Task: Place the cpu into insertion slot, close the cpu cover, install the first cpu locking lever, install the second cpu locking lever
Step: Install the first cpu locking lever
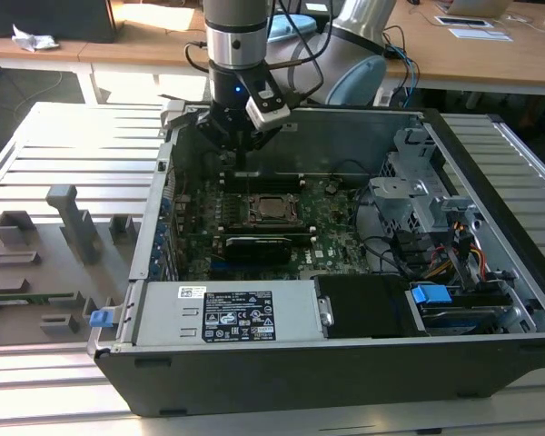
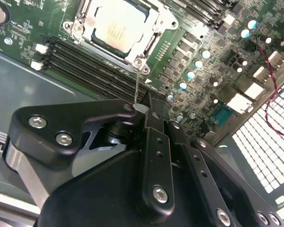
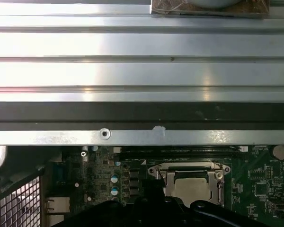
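Right | 1 cpu (image 2: 117,29) lying flat, metal top up, seated in 1 insertion slot (image 1: 254,211); square, no long axis | 1 cpu cover (image 2: 150,41) down around it | 1 locking lever (image 2: 137,82) runs from slot corner to my jaws, pressed together on its end

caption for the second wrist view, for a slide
Gripper pinching a locking lever beside the cpu seated under its cover.

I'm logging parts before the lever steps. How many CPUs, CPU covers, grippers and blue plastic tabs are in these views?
cpu: 1
cpu cover: 1
gripper: 1
blue plastic tabs: 2
Total: 5
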Controlling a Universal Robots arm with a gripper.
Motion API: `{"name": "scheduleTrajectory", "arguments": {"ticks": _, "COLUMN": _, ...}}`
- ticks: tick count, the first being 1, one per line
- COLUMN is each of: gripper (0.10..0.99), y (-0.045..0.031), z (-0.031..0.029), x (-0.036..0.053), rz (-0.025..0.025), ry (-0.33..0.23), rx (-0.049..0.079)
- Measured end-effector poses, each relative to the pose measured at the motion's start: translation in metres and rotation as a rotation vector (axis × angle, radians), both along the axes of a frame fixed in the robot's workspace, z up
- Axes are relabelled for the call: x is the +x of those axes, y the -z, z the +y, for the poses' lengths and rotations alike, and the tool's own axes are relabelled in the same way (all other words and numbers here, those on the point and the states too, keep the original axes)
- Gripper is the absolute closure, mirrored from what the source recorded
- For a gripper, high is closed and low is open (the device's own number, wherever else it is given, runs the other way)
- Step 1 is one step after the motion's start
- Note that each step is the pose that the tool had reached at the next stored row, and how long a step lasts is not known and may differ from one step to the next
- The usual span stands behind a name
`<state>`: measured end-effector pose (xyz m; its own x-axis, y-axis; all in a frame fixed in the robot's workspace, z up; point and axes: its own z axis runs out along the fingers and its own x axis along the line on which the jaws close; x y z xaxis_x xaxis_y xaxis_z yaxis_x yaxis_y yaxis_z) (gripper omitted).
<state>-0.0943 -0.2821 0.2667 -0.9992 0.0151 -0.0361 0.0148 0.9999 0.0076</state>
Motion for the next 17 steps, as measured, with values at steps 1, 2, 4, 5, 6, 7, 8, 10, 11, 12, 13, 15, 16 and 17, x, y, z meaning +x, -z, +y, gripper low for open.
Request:
{"name": "scheduleTrajectory", "arguments": {"ticks": 1, "gripper": 0.980, "y": 0.0001, "z": 0.0000, "x": 0.0014, "rz": 0.0000, "ry": 0.000, "rx": 0.000}}
{"name": "scheduleTrajectory", "arguments": {"ticks": 2, "gripper": 0.980, "y": 0.0003, "z": 0.0000, "x": 0.0039, "rz": 0.0000, "ry": 0.000, "rx": 0.000}}
{"name": "scheduleTrajectory", "arguments": {"ticks": 4, "gripper": 0.980, "y": 0.0005, "z": 0.0000, "x": 0.0071, "rz": 0.0000, "ry": 0.000, "rx": 0.000}}
{"name": "scheduleTrajectory", "arguments": {"ticks": 5, "gripper": 0.980, "y": 0.0005, "z": 0.0000, "x": 0.0098, "rz": 0.0001, "ry": 0.000, "rx": 0.000}}
{"name": "scheduleTrajectory", "arguments": {"ticks": 6, "gripper": 0.980, "y": 0.0006, "z": 0.0000, "x": 0.0117, "rz": 0.0002, "ry": 0.000, "rx": 0.000}}
{"name": "scheduleTrajectory", "arguments": {"ticks": 7, "gripper": 0.980, "y": 0.0007, "z": 0.0000, "x": 0.0141, "rz": 0.0002, "ry": 0.000, "rx": 0.000}}
{"name": "scheduleTrajectory", "arguments": {"ticks": 8, "gripper": 0.980, "y": 0.0008, "z": 0.0000, "x": 0.0180, "rz": 0.0003, "ry": 0.000, "rx": 0.000}}
{"name": "scheduleTrajectory", "arguments": {"ticks": 10, "gripper": 0.980, "y": 0.0008, "z": 0.0000, "x": 0.0204, "rz": 0.0005, "ry": 0.000, "rx": 0.000}}
{"name": "scheduleTrajectory", "arguments": {"ticks": 11, "gripper": 0.980, "y": 0.0008, "z": 0.0000, "x": 0.0204, "rz": 0.0005, "ry": 0.000, "rx": 0.000}}
{"name": "scheduleTrajectory", "arguments": {"ticks": 12, "gripper": 0.980, "y": 0.0009, "z": 0.0000, "x": 0.0205, "rz": 0.0005, "ry": 0.000, "rx": 0.000}}
{"name": "scheduleTrajectory", "arguments": {"ticks": 13, "gripper": 0.980, "y": 0.0009, "z": 0.0000, "x": 0.0205, "rz": 0.0005, "ry": 0.000, "rx": -0.001}}
{"name": "scheduleTrajectory", "arguments": {"ticks": 15, "gripper": 0.980, "y": 0.0009, "z": 0.0001, "x": 0.0205, "rz": 0.0005, "ry": 0.000, "rx": -0.006}}
{"name": "scheduleTrajectory", "arguments": {"ticks": 16, "gripper": 0.980, "y": 0.0009, "z": 0.0000, "x": 0.0205, "rz": 0.0005, "ry": 0.000, "rx": -0.008}}
{"name": "scheduleTrajectory", "arguments": {"ticks": 17, "gripper": 0.980, "y": 0.0013, "z": 0.0000, "x": 0.0205, "rz": 0.0004, "ry": 0.000, "rx": -0.010}}
